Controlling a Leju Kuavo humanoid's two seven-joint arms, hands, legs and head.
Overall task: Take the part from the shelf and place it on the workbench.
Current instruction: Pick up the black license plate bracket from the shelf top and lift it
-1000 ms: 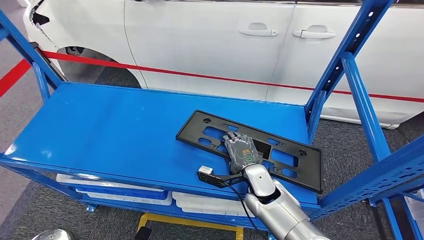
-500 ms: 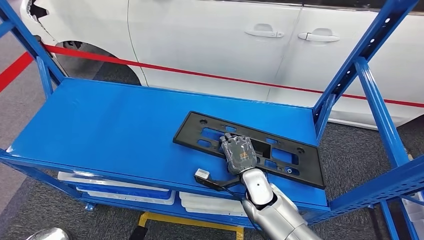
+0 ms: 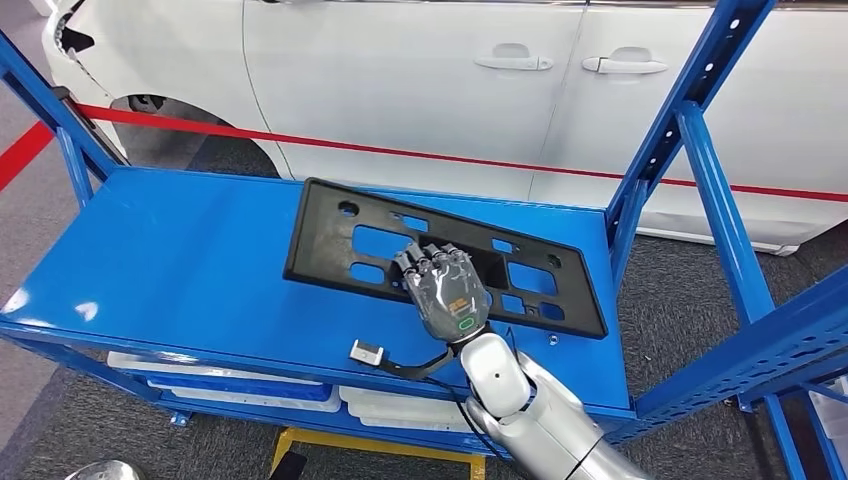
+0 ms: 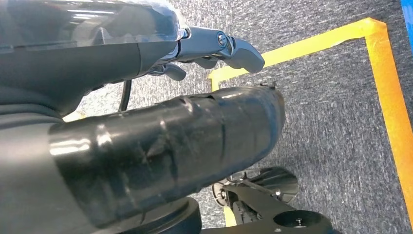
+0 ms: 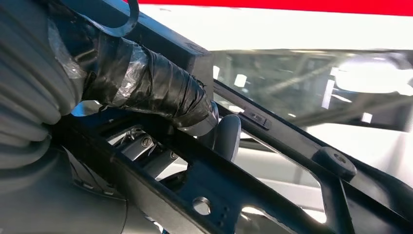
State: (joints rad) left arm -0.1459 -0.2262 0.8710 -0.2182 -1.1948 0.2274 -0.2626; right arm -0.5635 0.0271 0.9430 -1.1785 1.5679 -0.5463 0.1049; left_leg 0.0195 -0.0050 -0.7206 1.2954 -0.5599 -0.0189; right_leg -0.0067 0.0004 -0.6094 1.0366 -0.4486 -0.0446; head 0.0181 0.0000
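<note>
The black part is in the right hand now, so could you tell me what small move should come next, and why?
Probably lift it straight up a little more. The right hand grips the part mid-frame, and the right wrist view shows it tilted up, but its lower edge seems close to the shelf, so it should clear before carrying.

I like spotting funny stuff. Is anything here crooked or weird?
Yes. The black part sits tilted, lifted off the blue shelf in the right hand. A small screw lies loose beside it.
</note>
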